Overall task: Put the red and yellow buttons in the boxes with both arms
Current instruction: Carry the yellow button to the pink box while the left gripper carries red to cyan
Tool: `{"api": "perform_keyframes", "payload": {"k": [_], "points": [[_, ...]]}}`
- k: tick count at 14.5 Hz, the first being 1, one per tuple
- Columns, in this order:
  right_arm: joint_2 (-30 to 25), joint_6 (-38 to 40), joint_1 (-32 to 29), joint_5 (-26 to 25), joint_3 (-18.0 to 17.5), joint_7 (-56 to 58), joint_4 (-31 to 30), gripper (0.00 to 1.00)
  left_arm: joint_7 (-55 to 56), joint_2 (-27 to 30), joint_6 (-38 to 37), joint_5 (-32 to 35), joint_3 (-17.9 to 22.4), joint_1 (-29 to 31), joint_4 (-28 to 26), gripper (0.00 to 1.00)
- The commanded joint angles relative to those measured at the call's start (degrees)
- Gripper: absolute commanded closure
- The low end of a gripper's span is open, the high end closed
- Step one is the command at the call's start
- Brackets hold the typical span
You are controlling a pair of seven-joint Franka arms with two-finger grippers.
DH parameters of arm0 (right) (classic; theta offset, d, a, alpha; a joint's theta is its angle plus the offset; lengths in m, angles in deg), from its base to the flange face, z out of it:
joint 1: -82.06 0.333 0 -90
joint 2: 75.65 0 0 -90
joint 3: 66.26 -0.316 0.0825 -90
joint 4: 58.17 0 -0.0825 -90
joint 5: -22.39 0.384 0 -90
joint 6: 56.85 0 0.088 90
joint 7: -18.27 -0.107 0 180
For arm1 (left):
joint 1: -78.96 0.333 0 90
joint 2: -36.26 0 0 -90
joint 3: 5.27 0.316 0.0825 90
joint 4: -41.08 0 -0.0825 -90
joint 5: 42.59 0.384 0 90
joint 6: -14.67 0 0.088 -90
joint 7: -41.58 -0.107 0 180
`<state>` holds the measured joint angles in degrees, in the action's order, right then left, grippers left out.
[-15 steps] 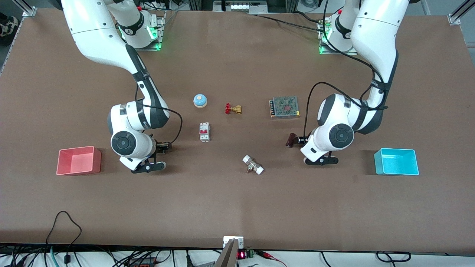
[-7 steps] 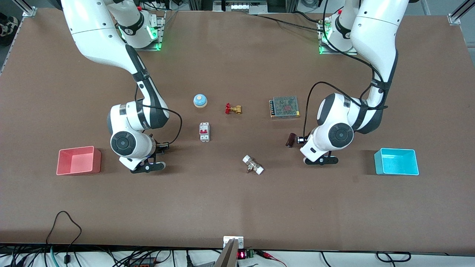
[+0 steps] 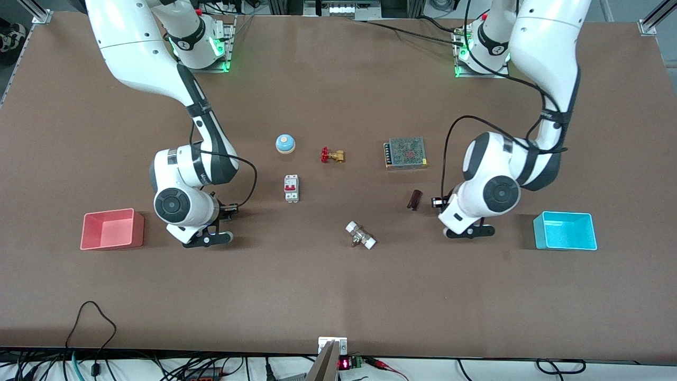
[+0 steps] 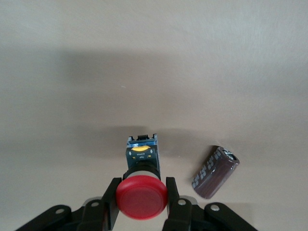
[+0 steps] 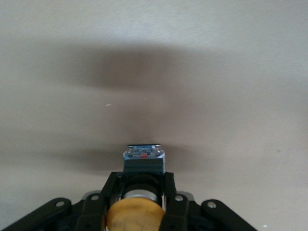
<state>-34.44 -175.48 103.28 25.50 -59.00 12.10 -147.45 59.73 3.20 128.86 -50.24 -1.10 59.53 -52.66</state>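
No lettering reads clearly anywhere. The left gripper (image 4: 141, 204) is clamped on the red button (image 4: 141, 197) — glossy round cap, black base — over the tabletop beside a smooth brown cylinder (image 4: 215, 172), near the cyan box (image 3: 564, 230) at the left arm's end. The right gripper (image 5: 137, 204) is clamped on the yellow button (image 5: 134, 216), its cap cut off — close to the pink-red box (image 3: 112, 228).
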Motion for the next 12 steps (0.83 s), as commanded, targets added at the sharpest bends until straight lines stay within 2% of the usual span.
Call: {"api": "perform_keyframes", "payload": {"k": [1, 5, 8, 12], "points": [[-3.76, 0.85, -1.00, 0.41, 1.16, 0.37, -0.19, 0.66, -0.66, 3.08, -4.84, -0.43, 0.05, 4.04, 2.94, 0.73], [-8.16, 5.76, -1.00, 0.41, 7.13, 1.07, 2.00, 0.66, -7.93, 3.97, -5.64, -0.25, 0.05, 11.15, 6.19, 0.74], [-8.52, 10.43, -1.18, 0.23, 12.32, 1.34, 4.64, 0.66, -16.54, 3.62, -5.20, -0.17, 0.05, 16.34, 7.16, 0.74], [-7.73, 9.74, -7.14, 0.41, 13.30, 7.74, 4.73, 0.66, -26.74, 2.22, -4.85, 3.34, 0.05, 22.50, 8.39, 0.74]]}}
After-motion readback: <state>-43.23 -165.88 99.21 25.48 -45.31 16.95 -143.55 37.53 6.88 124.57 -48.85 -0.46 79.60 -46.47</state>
